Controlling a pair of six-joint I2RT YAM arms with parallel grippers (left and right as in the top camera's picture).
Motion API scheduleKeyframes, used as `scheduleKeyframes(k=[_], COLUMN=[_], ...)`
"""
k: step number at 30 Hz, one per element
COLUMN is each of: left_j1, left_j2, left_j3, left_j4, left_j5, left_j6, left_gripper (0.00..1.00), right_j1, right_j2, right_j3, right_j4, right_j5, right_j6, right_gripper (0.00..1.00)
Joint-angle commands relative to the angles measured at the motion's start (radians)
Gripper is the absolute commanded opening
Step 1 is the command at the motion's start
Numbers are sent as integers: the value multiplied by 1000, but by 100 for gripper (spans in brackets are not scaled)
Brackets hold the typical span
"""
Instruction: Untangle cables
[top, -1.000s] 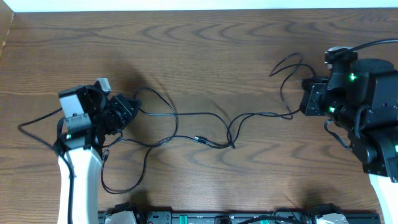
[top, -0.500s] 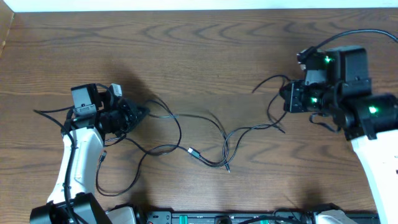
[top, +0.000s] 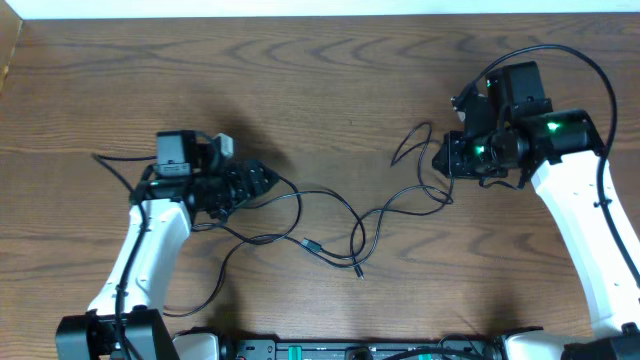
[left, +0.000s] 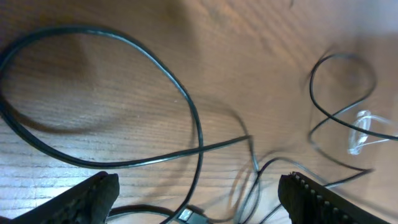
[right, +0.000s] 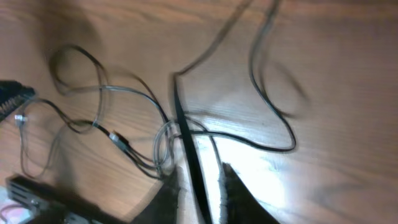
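**Arms drawn in, slack back in the line**

Both arms have swung inward over the last second, and the cables (top: 330, 195) between them have gone from nearly stretched to slack, sagging towards you. Nearest you, a loose loop (top: 225, 265) trails off beside the left arm. Just beyond it lies the small plug (top: 311, 243), close by the tangle (top: 358, 240) where several strands cross. That crossing is not yet undone, so I judge you are partway through pulling the strands apart.

Further out, your left gripper (left: 198, 185) hangs spread wide above the wood with nothing between its fingers, and strands lie below it. Your right gripper (right: 199, 177) looks pinched on one dark strand running up between its fingers, though that view is blurred.

Next you likely need the left to close on a strand near the plug, then draw away from the right. Watch the small coil (top: 410, 148) by the right gripper, since it could tighten into a knot. Beyond both arms the table (top: 300, 70) runs to its far edge.
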Motion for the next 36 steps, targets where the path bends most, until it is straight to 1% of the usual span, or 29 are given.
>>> scheduleKeyframes(k=[1, 3, 4, 5, 6, 10, 14, 23, 25, 27, 30, 31, 33, 36], left_j1=[-66, -96, -108, -120, -130, -156, -178, -200, -200, -200, -200, -200, -200, -200], left_j2=[8, 8, 8, 8, 8, 8, 8, 8, 8, 8, 8, 8, 8, 8], left_j3=[5, 5, 5, 5, 5, 5, 5, 5, 5, 5, 5, 5, 5, 5], left_j4=[-16, -24, -27, -28, -29, -31, -32, -31, -31, -31, -31, -31, -32, -36], left_j5=[-145, -194, -214, -232, -239, -238, -238, -238, -238, -238, -245, -272, -360, -453], left_j6=[21, 21, 21, 21, 21, 21, 21, 21, 21, 21, 21, 21, 20, 20], left_gripper=[87, 87, 87, 87, 88, 87, 87, 88, 91, 92, 92, 92, 92, 93], right_j1=[3, 7, 10, 11, 11, 24, 68, 223, 261, 295, 340, 354, 385, 424], right_j2=[35, 53, 60, 69, 74, 98, 116, 126, 127, 131, 143, 145, 153, 163], right_j3=[12, 11, 11, 11, 11, 11, 10, 3, 3, 3, -9, -18, -50, -95], right_j4=[-15, -21, -24, -26, -27, -29, -28, 3, 21, 42, 90, 111, 166, 218], right_j5=[40, 40, 40, 39, 40, 39, 35, 36, 36, 40, 40, 40, 40, 40], right_j6=[2, 2, 2, 2, 2, 2, 23, 53, 59, 103, 188, 216, 280, 318], right_gripper=[42, 55, 64, 68, 69, 70, 69, 69, 68, 67, 62, 58, 47, 41])
